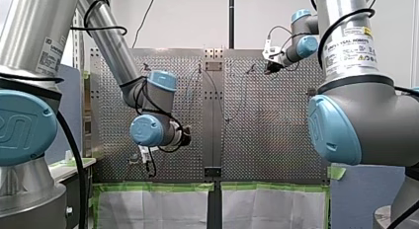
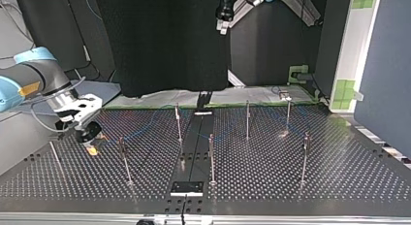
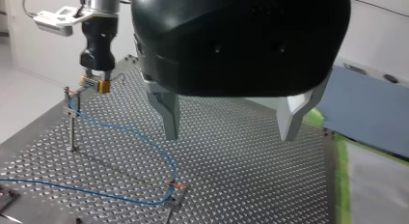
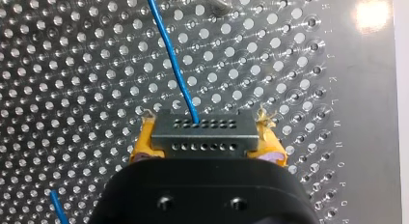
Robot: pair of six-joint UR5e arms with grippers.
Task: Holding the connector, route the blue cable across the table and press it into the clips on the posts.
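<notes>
- Reading the print first: the label (image 1: pixel 348 47) on my right arm's tube says "UNIVERSAL ROBOTS", with yellow warning triangles beside it. A second label (image 1: pixel 49 55) on my left arm is too slanted for me to read.
- Along the edge of the table (image 4: pixel 366 113), in the right wrist view, runs one column of stamped letters, with K, L, M, N and O among them.
- My right gripper (image 4: pixel 207 143) is clamped on the connector (image 4: pixel 202 129), a grey block with two rows of small holes. One yellow pad (image 4: pixel 143 139) presses on each end, two in all.
- One blue cable (image 4: pixel 171 60) enters the connector's upper row and leads off over the perforated plate.
- From the left wrist view, that cable passes the top of one post (image 3: pixel 71 122), sags along the table and bends at a low clip (image 3: pixel 176 192). I cannot tell whether it is seated at the post.
- My left gripper (image 3: pixel 230 130) hangs above the table, its two metal fingers (image 3: pixel 169 113) spread wide with nothing between them.
- Six upright posts (image 2: pixel 212 157) can be counted in the top view, plus one thinner rod (image 2: pixel 55 157) near the right gripper.
</notes>
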